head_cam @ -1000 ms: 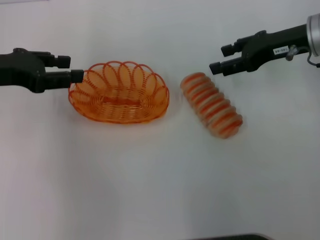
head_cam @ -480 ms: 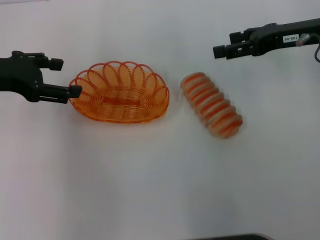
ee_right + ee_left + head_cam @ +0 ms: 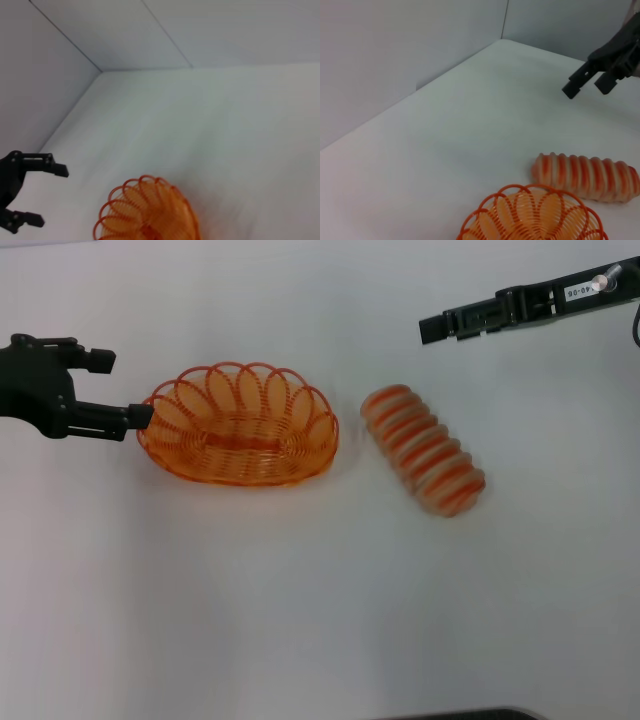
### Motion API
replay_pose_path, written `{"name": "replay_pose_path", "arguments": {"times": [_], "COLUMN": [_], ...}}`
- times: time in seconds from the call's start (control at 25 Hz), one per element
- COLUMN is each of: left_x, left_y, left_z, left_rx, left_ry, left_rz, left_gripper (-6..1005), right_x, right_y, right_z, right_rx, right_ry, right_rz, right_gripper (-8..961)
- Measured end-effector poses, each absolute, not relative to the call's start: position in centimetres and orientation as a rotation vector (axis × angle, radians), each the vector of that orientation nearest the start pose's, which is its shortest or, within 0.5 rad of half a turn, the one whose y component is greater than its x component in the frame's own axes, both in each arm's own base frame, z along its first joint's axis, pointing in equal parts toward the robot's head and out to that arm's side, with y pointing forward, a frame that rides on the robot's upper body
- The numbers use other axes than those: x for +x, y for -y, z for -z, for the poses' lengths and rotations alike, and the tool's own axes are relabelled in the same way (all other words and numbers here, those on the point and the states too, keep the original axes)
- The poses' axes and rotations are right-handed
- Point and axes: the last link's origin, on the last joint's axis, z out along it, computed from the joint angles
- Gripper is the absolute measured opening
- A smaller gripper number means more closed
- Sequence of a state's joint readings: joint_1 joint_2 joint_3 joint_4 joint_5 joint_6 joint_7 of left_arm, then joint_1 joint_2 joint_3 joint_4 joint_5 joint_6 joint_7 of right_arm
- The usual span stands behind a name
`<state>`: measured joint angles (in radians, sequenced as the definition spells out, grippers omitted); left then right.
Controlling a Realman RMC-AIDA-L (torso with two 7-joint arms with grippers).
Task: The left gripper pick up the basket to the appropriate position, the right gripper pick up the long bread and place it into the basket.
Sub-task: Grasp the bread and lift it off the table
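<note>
1. The orange wire basket lies with its long axis crosswise; the left gripper, fingers spread wide, sits just off its left end, one finger reaching the rim.
2. The long bread lies diagonally just right of the basket.
3. The right gripper hovers beyond the bread; how wide its fingers stand, I cannot tell.

Bright even overhead light; faint soft shadows; wrist views slightly soft.

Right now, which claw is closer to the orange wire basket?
Left. The left claw is open right at the basket's left end; the right claw hangs far off, beyond the long bread.
</note>
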<state>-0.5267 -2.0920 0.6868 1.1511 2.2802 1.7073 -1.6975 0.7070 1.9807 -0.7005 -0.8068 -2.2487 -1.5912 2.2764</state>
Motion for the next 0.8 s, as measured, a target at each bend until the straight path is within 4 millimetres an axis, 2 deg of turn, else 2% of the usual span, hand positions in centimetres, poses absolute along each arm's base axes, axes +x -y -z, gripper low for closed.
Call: {"name": "replay_pose_path", "arguments": {"times": [0.24,0.36,0.8], "left_x": [-24.5,-24.5,-24.0], "left_y": [-34.0,-34.1,-34.6], "left_z": [-6.9,-7.0,-6.8], "left_rx": [-2.746,-2.745,-2.760], "left_ry": [0.571,0.558,0.511], "left_rz": [0.226,0.204,0.168], "left_gripper": [887,888,887], "right_x": [21.5,21.2,18.6], "right_y": [-39.0,-39.4,-39.9], "right_z": [-4.6,-4.2,-1.3], "right_rx": [-2.498,-2.455,-2.403], "right_ry": [-1.641,-1.672,-1.609], "right_rz": [-0.163,-0.029,0.394], "right_gripper": [921,917,901]}}
